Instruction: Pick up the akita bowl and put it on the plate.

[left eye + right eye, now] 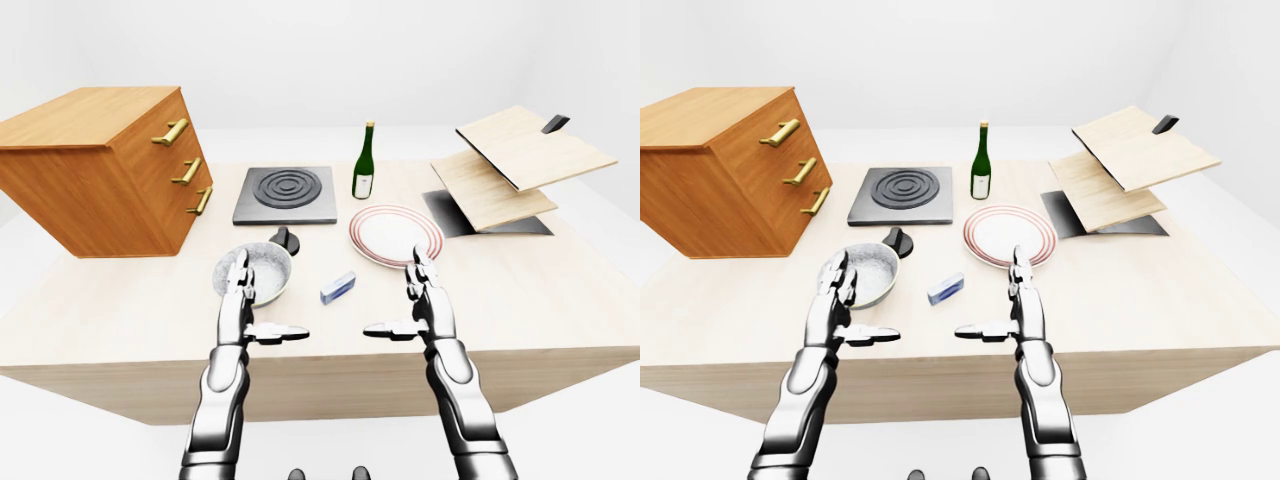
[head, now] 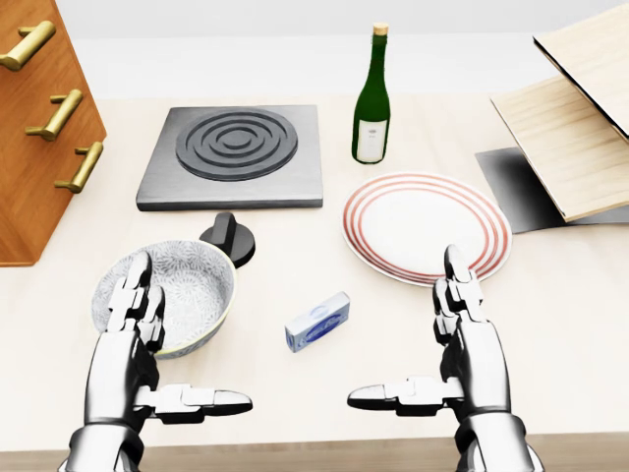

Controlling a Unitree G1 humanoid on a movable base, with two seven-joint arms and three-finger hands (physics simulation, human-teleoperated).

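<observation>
Spread wide, the left hand and right hand flank bare table near its edge; the grey patterned bowl sits just beyond the left.

Looking like a bare sim kitchen mockup: wooden table is carrying a single-burner hotplate, wine bottle, striped plate, akita bowl and three-drawer wooden cabinet, everything sitting in blank white surroundings.
</observation>
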